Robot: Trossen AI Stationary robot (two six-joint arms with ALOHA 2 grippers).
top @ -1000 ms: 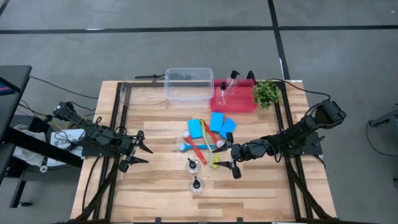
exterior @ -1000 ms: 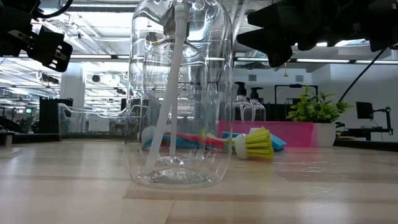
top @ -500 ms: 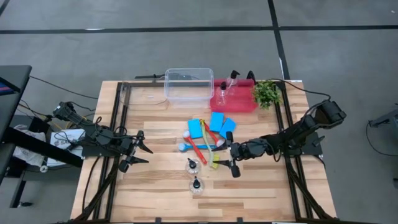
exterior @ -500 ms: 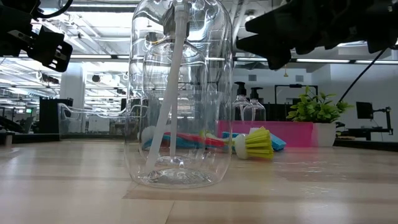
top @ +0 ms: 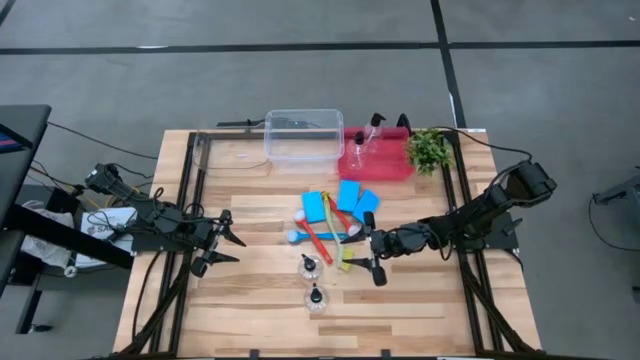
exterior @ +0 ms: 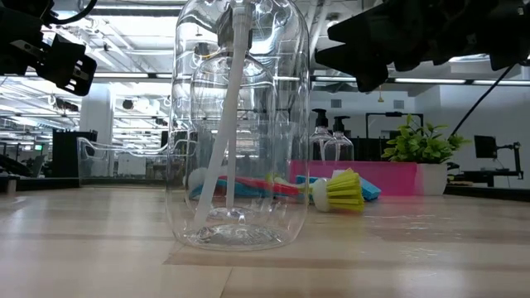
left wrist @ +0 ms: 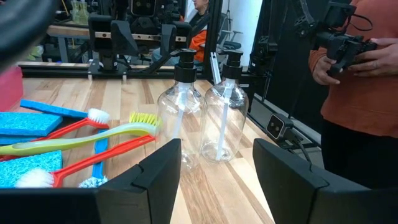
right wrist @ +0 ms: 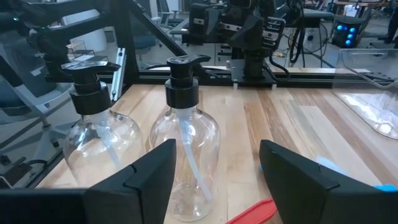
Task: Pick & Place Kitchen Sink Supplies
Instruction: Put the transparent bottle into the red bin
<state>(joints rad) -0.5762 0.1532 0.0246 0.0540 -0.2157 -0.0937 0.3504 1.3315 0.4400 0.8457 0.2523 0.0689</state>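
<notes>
Right gripper (top: 375,268) is holding its spot, jaws parted and empty, facing the nearer pump bottle (top: 310,265) mid-table; you are seeing nothing shifting, so no pick is starting. Left gripper (top: 222,250) is waiting open near the left edge.

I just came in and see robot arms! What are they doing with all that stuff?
Two arms are tidying sink supplies, but neither holds anything yet. The right gripper hovers open beside two bottles standing in the table's middle, next to the brushes and blue sponges. The left gripper waits open on the other side. Two more bottles already stand in the red tray at the back, beside a clear tub and a plant.
</notes>
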